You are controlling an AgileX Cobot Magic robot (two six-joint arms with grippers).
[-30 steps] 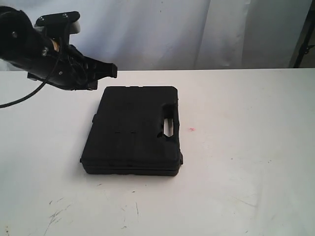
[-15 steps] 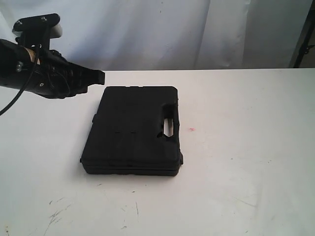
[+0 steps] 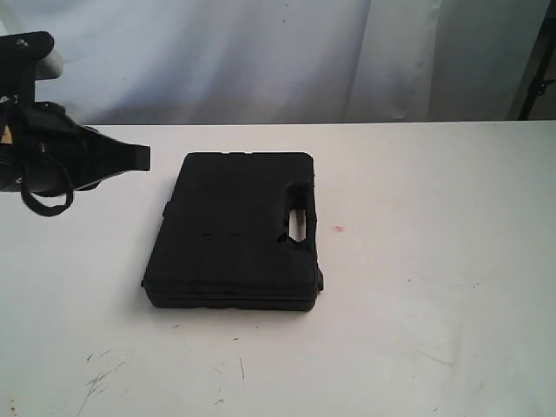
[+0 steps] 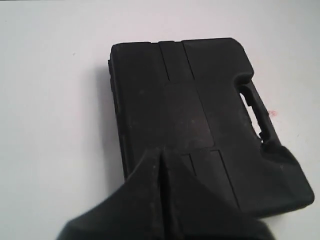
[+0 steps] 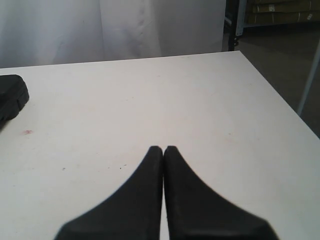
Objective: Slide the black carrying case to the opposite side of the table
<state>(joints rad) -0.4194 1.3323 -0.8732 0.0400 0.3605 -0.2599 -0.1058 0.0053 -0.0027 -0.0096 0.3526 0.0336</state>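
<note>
- The black carrying case lies flat and closed near the middle of the white surface. Its cut-out handle faces the right of the exterior view.
- Your left claw hangs off the case's far left corner, clear of it and touching nothing. Its two tips are pressed together and grip nothing.
- In the left wrist view the same joined tips point down over the case lid, so the camera looks along them at the case.
- Your right claw is also closed, tip against tip, and empty. It sits over bare surface well away from the case, of which only one corner shows at the edge of its view.
- A closed claw probably suits this job, since a slide needs a blunt pusher against the case's side rather than a grip.
- A small pink spot marks the surface just beside the handle. Dark scuff marks show near the front left edge.
- A pale curtain hangs behind the surface, and a dark stand rises at the far right.
</note>
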